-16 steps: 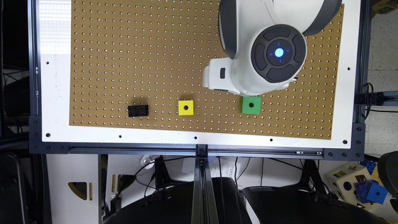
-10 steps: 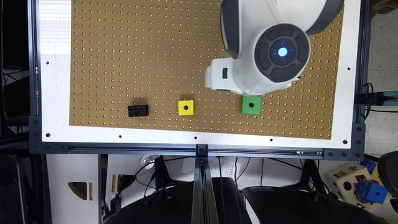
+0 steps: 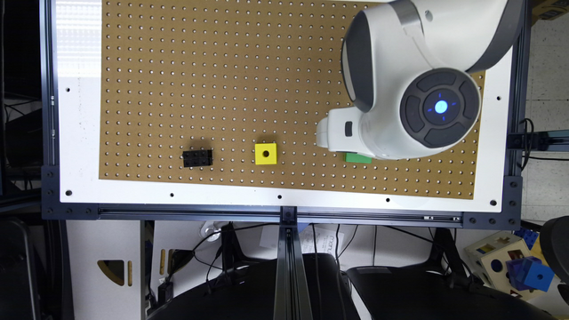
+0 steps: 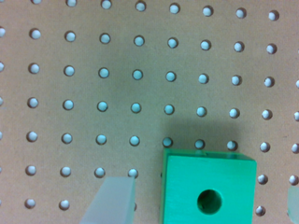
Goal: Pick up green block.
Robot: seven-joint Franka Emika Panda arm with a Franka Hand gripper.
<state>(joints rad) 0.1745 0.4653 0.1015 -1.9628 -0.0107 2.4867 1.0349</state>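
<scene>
- While the gripper (image 4: 201, 205) is straddling the green block (image 4: 208, 189) with fingers (image 4: 110, 201) spread apart, it should be centring before descending.
- Centring first is avoiding a skewed grip.

In the exterior view the white robot arm (image 3: 400, 102) hides most of the small bright green cube (image 3: 358, 158), leaving only a sliver. In the wrist view the picture's edge cuts off that cube (image 4: 208, 186) and both translucent gripper fingers (image 4: 110, 200).
</scene>
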